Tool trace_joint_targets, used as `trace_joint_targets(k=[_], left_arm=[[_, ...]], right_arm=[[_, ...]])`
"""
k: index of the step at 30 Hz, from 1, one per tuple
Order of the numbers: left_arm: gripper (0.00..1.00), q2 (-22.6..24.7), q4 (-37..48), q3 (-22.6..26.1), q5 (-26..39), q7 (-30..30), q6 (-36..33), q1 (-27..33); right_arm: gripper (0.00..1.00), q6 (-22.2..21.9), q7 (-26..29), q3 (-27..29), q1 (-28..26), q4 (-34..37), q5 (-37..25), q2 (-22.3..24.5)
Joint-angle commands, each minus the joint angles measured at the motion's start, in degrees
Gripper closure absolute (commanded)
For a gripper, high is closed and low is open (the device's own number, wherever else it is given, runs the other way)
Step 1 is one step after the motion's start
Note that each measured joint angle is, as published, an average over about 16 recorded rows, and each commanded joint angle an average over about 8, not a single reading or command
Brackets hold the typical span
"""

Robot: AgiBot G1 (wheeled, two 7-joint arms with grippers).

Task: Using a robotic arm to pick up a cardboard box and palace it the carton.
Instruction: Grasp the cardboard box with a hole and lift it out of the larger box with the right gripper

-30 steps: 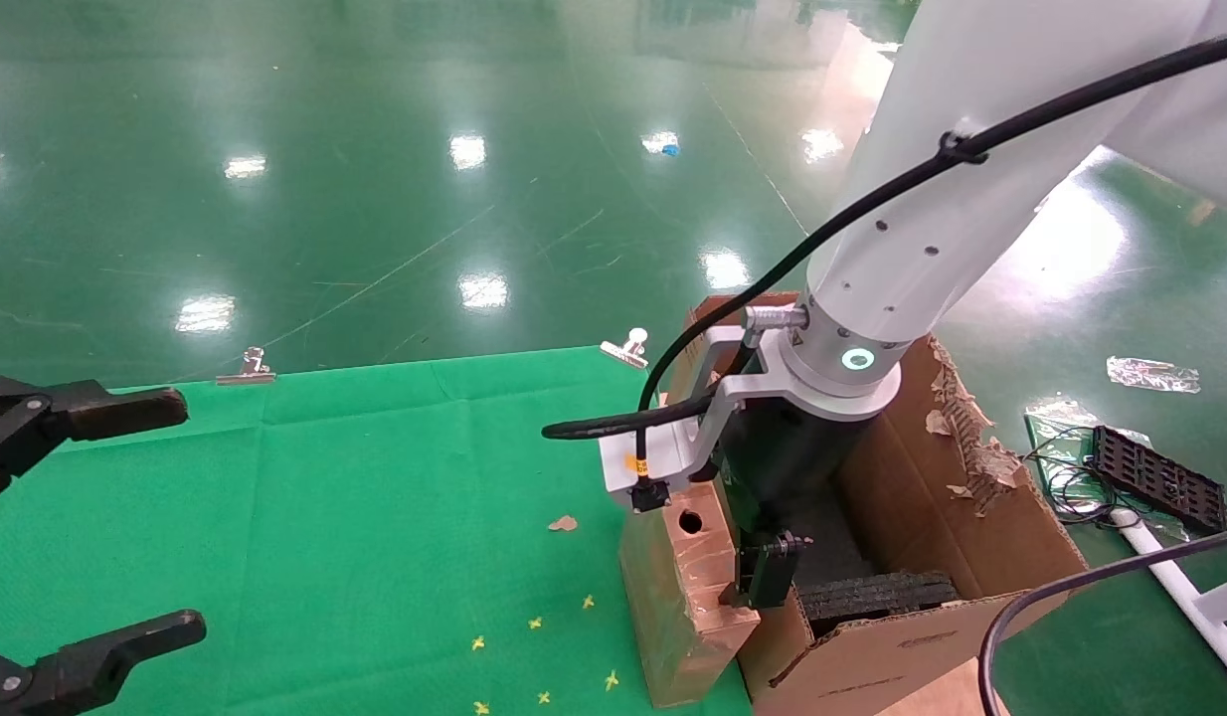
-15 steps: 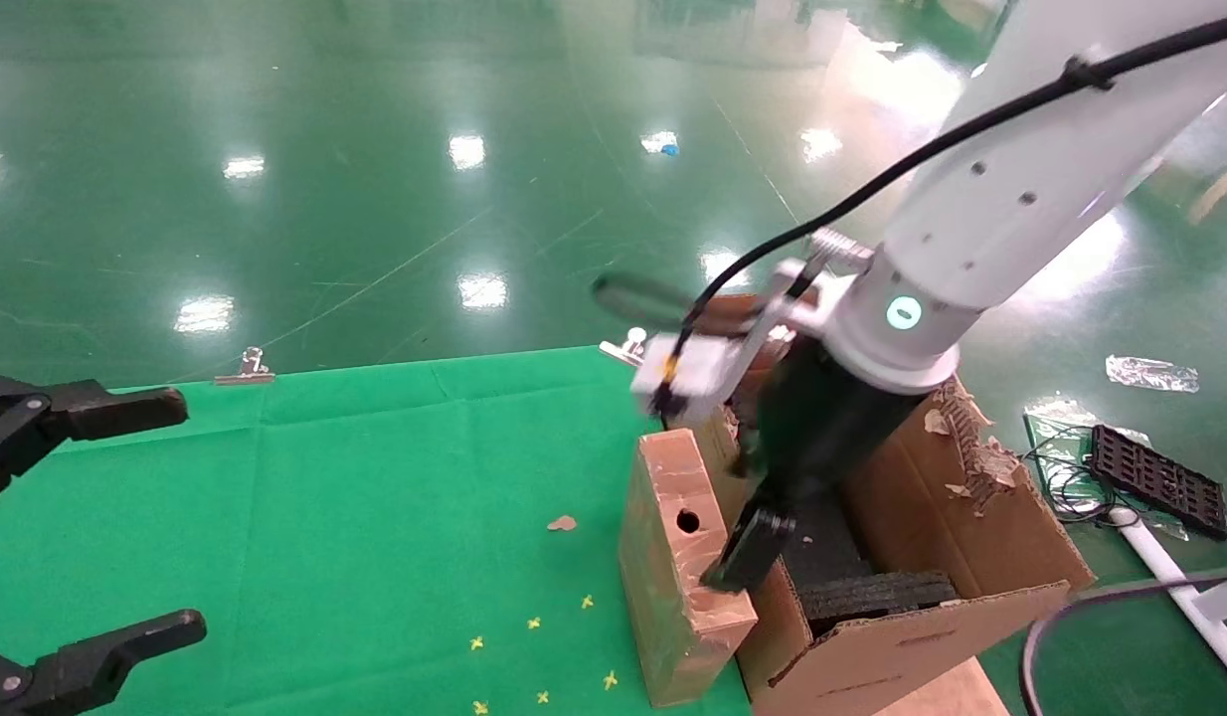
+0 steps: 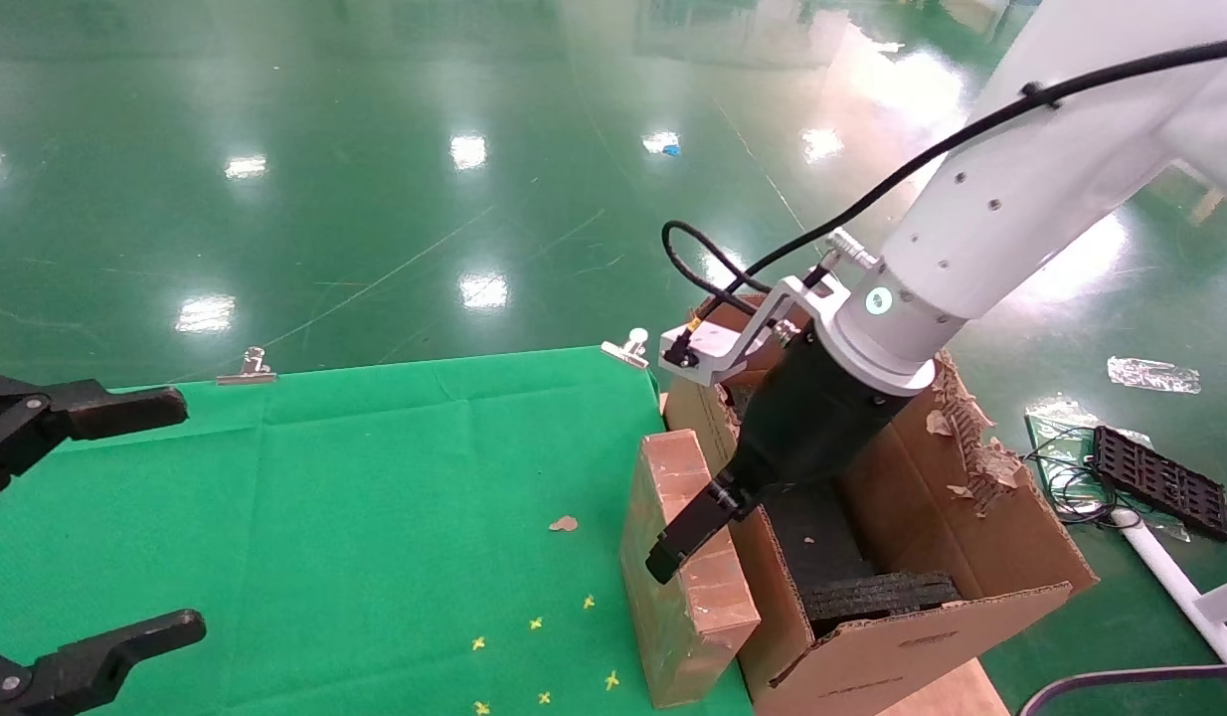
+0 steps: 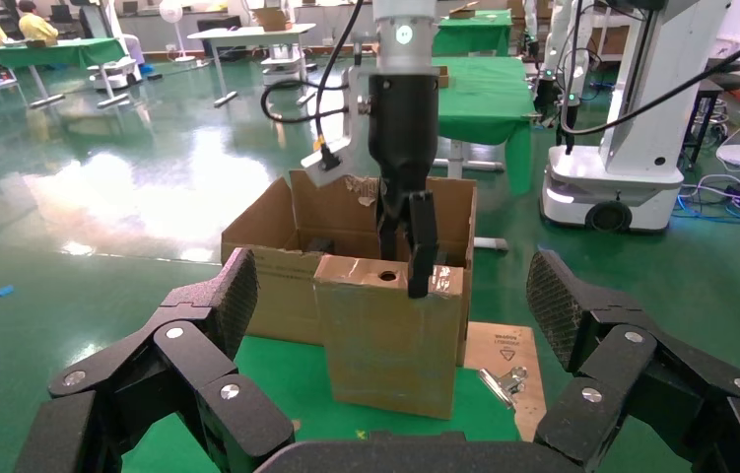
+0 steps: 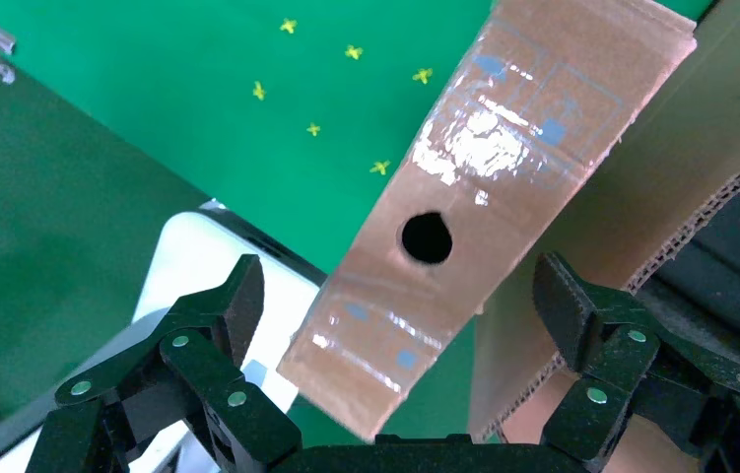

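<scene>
The slim reddish-brown cardboard box (image 3: 685,582) stands upright on the green cloth, tight against the carton (image 3: 912,641). Its narrow top face with the round hole (image 5: 427,237) faces up. The white robotic arm is my right arm. It leans down from the right, and its right gripper (image 3: 689,530) is open just above the box's top edge. In the right wrist view the right gripper (image 5: 397,296) straddles the box's top face (image 5: 504,148) without touching it. Black foam (image 3: 877,594) lies in the carton. My left gripper (image 3: 181,517) stays open at the table's left edge, empty.
Binder clips (image 3: 625,348) (image 3: 246,370) pin the green cloth's far edge. A cardboard scrap (image 3: 563,523) and small yellow marks (image 3: 535,624) lie left of the box. A black tray (image 3: 1158,477) and cables sit on the floor to the right. A flat cardboard sheet (image 3: 947,696) lies by the carton.
My right arm has tilted from upright to a slant, and its gripper has swung left from between box and carton to over the box's top. The box and the left gripper have not moved.
</scene>
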State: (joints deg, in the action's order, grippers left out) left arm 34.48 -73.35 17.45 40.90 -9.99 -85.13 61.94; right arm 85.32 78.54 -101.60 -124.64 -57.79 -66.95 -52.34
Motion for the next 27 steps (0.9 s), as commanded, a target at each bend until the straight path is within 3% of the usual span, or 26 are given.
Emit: trace_joint_targets(k=[1,2,4,8,10,12,16,18,20,27], left_arm=[[0.0,0.0,0.0,0.01,0.0,0.0,0.0,0.0],[0.0,0.0,0.0,0.01,-0.01,0.0,0.0,0.0],[0.0,-0.01,0.0,0.01,-0.01,0.01,0.01,0.0],[0.02,-0.01,0.0,0.02,-0.02,0.01,0.01,0.01],[0.14,-0.01,0.0,0.03,-0.02,0.01,0.01,0.01],[0.32,-0.01,0.0,0.03,-0.02,0.02,0.01,0.01],[0.8,-0.02,0.0,0.04,-0.03,0.02,0.02,0.01],[0.93,-0.02,0.0,0.05,-0.03,0.02,0.02,0.01],[1.0,-0.02,0.0,0.05,-0.04,0.03,0.02,0.01],[1.0,-0.03,0.0,0.07,-0.05,0.04,0.03,0.02]], right_arm=[[0.0,-0.24,0.45,-0.24,0.93,1.54,0.18,-0.63],[0.0,-0.35,0.59,-0.39,1.24,1.96,0.03,-1.01],[0.13,-0.52,0.82,-0.69,1.75,2.56,-0.32,-1.73],[0.61,-0.68,0.95,-1.22,2.44,3.12,-1.08,-2.89],[0.86,-0.62,1.0,-1.47,2.57,3.14,-1.49,-3.31],[0.98,-0.5,1.13,-1.71,2.63,3.04,-1.86,-3.65],[1.0,-0.16,1.6,-2.16,2.65,2.67,-2.47,-4.18],[1.0,0.01,1.84,-2.34,2.74,2.49,-2.64,-4.39],[1.0,0.19,1.99,-2.51,2.89,2.39,-2.74,-4.58],[1.0,0.84,2.28,-3.11,3.17,2.53,-3.31,-5.29]])
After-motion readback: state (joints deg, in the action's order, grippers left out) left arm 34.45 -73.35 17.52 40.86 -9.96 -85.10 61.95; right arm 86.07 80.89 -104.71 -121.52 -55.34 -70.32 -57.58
